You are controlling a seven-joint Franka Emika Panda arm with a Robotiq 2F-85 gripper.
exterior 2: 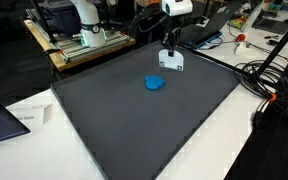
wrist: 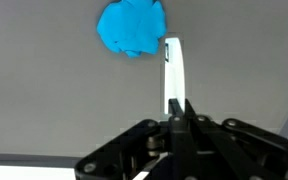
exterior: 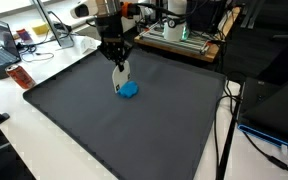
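We saw the gripper (wrist: 175,108) clamped shut on a broad white plate (wrist: 171,70) just beside the blue lump (wrist: 132,27) (lying untouched on the tabletop (wrist: 44,100)); the grasp was made, and the plate was not yet released.

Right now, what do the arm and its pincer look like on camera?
The arm is white, with rounded segments. The pincer is black: in the wrist view, bare linkage bars narrow to two slim fingers. Black cables can be made out along the arm.
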